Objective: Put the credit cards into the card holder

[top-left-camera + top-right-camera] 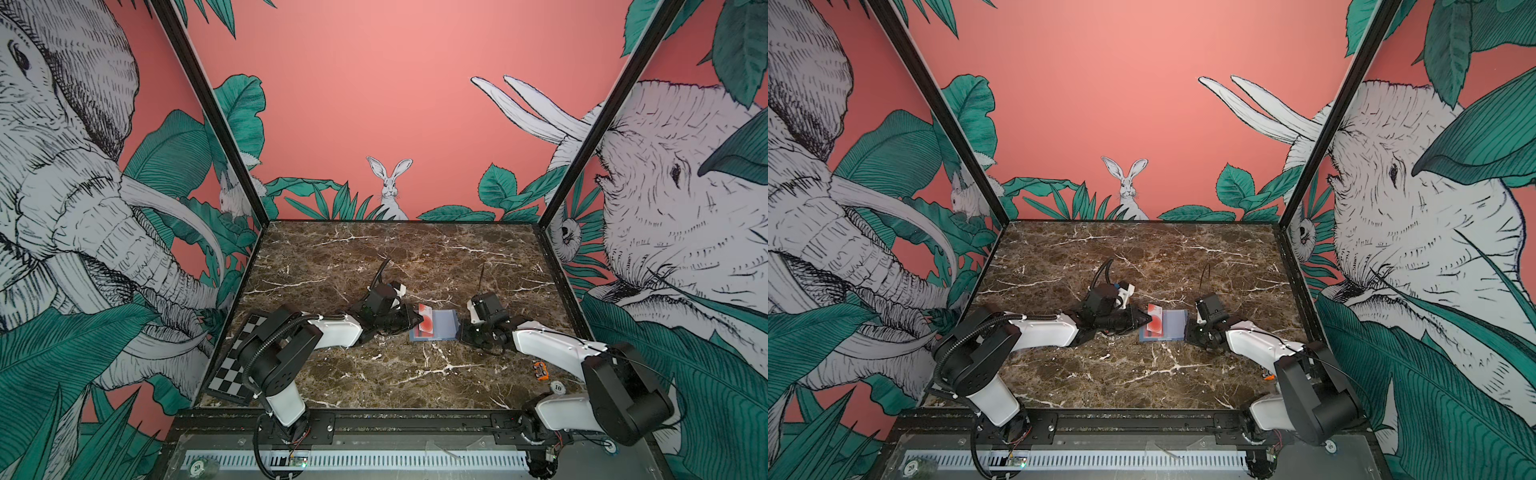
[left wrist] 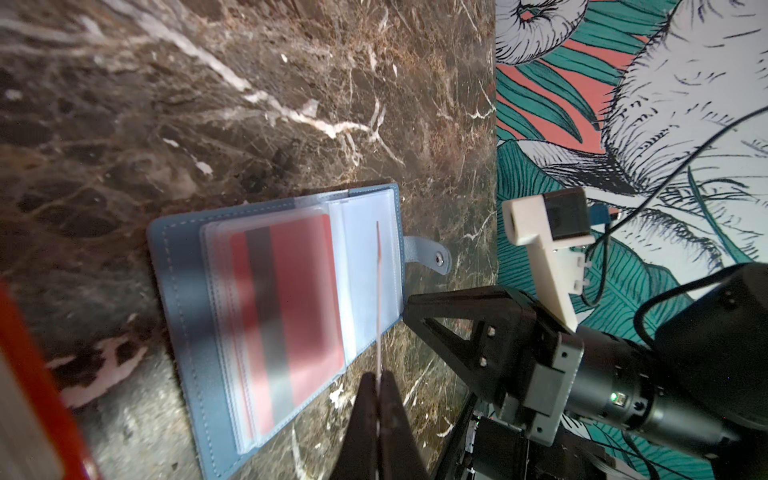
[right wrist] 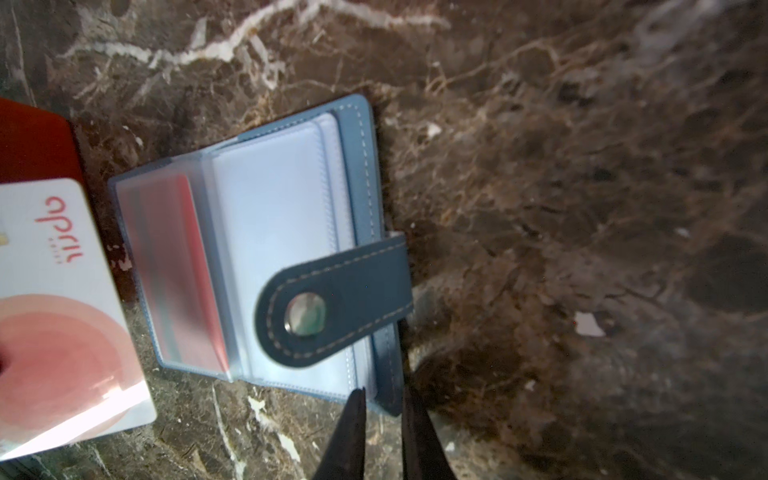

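Top views: the card holder (image 1: 444, 326) lies open and flat on the marble table (image 1: 374, 374), between the two grippers. The left gripper (image 1: 420, 321) is at the holder's left edge, its jaws closed on a credit card (image 1: 429, 325). This card is white with a large red-pink circle, and in these views it overlaps the holder's left half.

Left wrist view: the held credit card (image 2: 378, 291) appears edge-on, as a thin pale line rising from between the pinched fingertips (image 2: 361, 415) in front of the holder's clear sleeves. A second card (image 2: 286, 307), red with a dark stripe, sits inside a clear sleeve on the holder's left half.

The right gripper (image 1: 460, 332) is at the holder's right edge.

Right wrist view: its two dark fingertips (image 3: 349, 432) stand close together astride the rim of the right cover. Whether they press on the rim or merely flank it cannot be told. The snap tab (image 3: 332, 303) is attached to the outer edge of that cover, and its metal stud is visible.

In a top view, the checkerboard panel (image 1: 237, 357) lies well apart from the holder, to its left and nearer the camera, partly under the left arm. A small orange item (image 1: 540, 370) lies to the holder's right and nearer the camera, too small to identify.
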Motion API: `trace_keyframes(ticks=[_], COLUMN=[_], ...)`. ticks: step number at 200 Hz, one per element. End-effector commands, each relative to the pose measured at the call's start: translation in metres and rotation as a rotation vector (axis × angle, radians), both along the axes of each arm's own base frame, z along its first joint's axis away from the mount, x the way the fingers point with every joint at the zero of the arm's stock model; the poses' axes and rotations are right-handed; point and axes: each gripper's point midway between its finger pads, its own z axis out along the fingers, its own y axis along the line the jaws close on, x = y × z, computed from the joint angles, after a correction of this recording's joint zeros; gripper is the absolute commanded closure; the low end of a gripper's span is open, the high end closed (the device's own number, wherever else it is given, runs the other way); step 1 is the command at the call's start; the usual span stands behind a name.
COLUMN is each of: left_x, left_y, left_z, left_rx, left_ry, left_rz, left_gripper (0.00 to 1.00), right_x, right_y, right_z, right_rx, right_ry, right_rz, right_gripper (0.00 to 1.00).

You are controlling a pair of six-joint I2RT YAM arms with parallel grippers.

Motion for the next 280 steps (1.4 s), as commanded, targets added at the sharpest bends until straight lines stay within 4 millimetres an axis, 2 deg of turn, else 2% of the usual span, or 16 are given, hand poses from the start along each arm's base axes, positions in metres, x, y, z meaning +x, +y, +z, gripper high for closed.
trace_keyframes(ticks=[1, 51, 159, 280], left_x=[0.002, 0.001, 0.009, 0.008], left_y=[-0.003, -0.009, -0.01, -0.018], left_z=[0.002, 0.0, -0.015, -0.029], left_rx=[-0.016, 0.001, 0.033, 0.04], left_ry=[0.002, 0.015, 0.067, 0.08], left_rz=[0.007, 0.0, 0.056, 0.054], left_gripper=[1.0, 1.0, 1.0, 1.0], right_x=[0.014, 0.01, 0.007, 0.001], right_y=[0.001, -0.004, -0.002, -0.003], right_z=[0.007, 0.001, -0.001, -0.004], right_rx=[-0.005, -0.03, -0.02, -0.021], right_ry=[-0.046, -0.028, -0.018, -0.011], right_rz=[-0.003, -0.007, 0.0, 0.008], right_gripper=[0.84, 0.86, 0.88, 0.91])
